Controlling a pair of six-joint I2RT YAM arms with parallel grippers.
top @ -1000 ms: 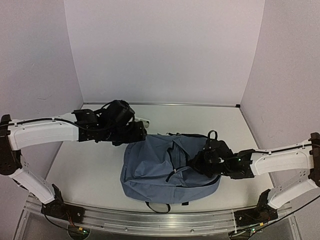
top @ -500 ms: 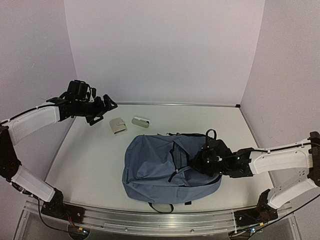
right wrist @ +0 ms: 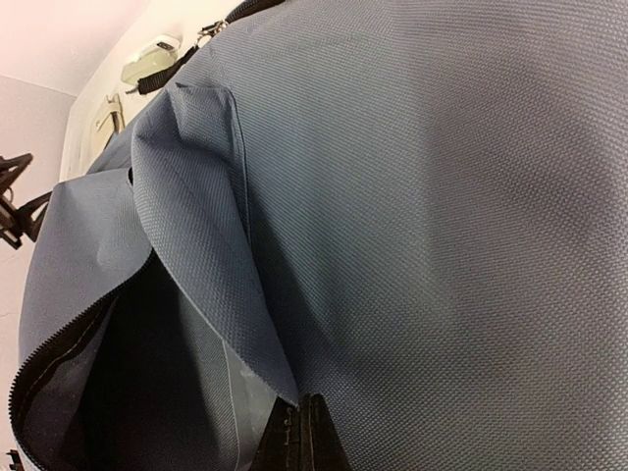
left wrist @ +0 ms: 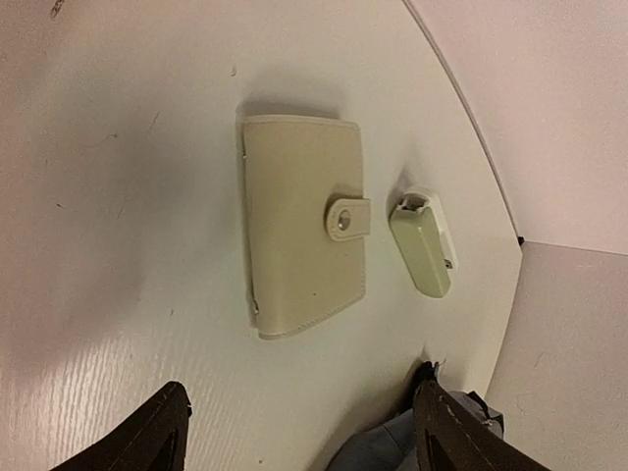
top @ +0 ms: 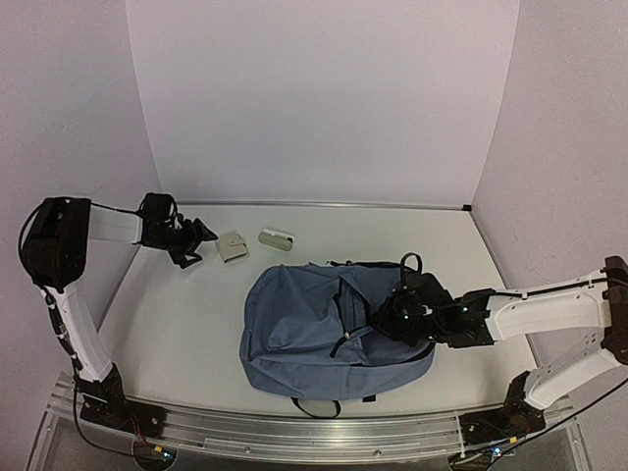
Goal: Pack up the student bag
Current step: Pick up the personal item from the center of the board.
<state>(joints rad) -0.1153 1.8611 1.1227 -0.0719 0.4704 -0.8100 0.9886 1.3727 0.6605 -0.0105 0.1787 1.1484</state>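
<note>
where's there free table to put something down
Bare table far right, between the student bag and the right wall; also near left of the bag. Crowded far left: left gripper, cream wallet and small case sit close.

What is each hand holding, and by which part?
The right hand pinches the student bag by the fabric flap beside its open zip; the left hand holds nothing.

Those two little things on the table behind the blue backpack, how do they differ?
The wallet is bigger, flat and nearly square; the small case is narrow and oblong. The wallet has a tab with a snap; the case has none. The wallet is cream, the case pale green and white; they lie apart on the table, untouched.
</note>
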